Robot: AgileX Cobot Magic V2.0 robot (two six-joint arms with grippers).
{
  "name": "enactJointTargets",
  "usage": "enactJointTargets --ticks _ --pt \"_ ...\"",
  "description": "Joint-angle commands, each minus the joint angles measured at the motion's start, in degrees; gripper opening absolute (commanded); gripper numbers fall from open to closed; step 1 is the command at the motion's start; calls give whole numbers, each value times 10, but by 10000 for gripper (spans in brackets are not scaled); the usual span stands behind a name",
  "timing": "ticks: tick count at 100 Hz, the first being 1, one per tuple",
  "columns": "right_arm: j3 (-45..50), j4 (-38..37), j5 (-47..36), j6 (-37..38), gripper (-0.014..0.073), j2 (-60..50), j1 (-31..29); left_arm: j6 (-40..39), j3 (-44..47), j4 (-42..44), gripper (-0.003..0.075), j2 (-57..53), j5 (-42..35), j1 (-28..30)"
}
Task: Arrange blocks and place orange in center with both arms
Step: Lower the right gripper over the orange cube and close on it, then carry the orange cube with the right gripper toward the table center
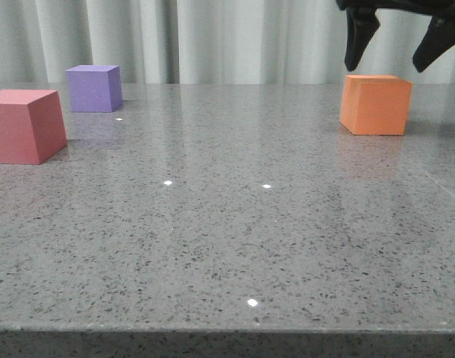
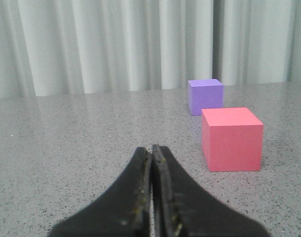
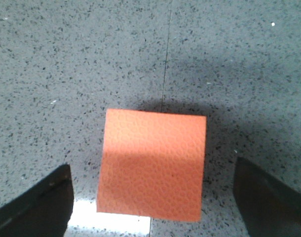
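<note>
The pinkish-red cube (image 1: 24, 125) sits nearest at nine o'clock, the purple cube (image 1: 95, 88) behind it. The right gripper (image 1: 395, 46) hangs wide open, empty, above the orange cube (image 1: 375, 104) at two o'clock; an off-centre descent could nudge it. The left gripper (image 2: 151, 163) is closed, empty.

Orange cube (image 3: 153, 165) sits on speckled gray table (image 3: 81, 59). Black fingers (image 3: 39, 205) wide apart, at 8 & 4 o'clock of cube, not touching.
</note>
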Motion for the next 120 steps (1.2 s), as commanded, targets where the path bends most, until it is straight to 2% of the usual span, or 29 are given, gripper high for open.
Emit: enactJointTargets --ticks 1,20,27,37,44,66,83,107,120 --pt "-22 -9 -26 -5 647 -15 1 -1 24 -4 -19 -18 -49 2" --pt "-22 -9 -26 -5 618 10 1 -1 24 -4 -19 -18 -49 2" --pt "-22 -8 -26 -5 540 14 1 -1 24 -4 -19 -18 -49 2" --pt "-21 -2 -26 -5 379 14 1 -1 24 -4 -19 -18 -49 2" --pt "-22 5 -26 -5 321 13 1 -1 24 -4 -19 -18 -49 2" --pt "-43 23 -3 13 323 3 8 -1 24 -4 -19 -18 -49 2" --pt "-104 19 32 55 323 3 47 -1 24 -4 -19 -18 -49 2" --pt "-178 -86 39 174 323 28 135 -1 24 -4 -19 -18 -49 2" --pt "-237 -103 62 204 323 70 170 -1 24 -4 -19 -18 -49 2"
